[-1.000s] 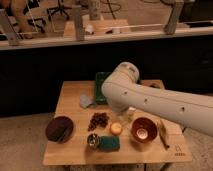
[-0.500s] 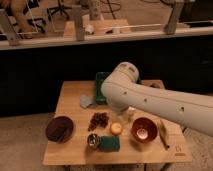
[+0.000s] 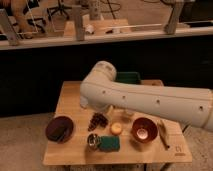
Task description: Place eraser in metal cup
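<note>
- The arm [image 3: 150,100] reaches in from the right across the table [image 3: 70,95]. It hides your gripper, which is somewhere over the middle and released.
- The metal cup [image 3: 92,141] stands at the near edge, touching the green sponge [image 3: 110,143] on its right.
- The eraser [image 3: 63,134] seems to be the dark block in the dark bowl [image 3: 52,127], near left. It is likely light, stiff and grippy, so pinch its short sides.

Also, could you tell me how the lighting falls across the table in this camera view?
Camera view: the table is warmly lit against a dark background; the reddish bowl catches a bright spot inside; the white arm is the brightest thing; the gripper is not visible, likely behind it.
</note>
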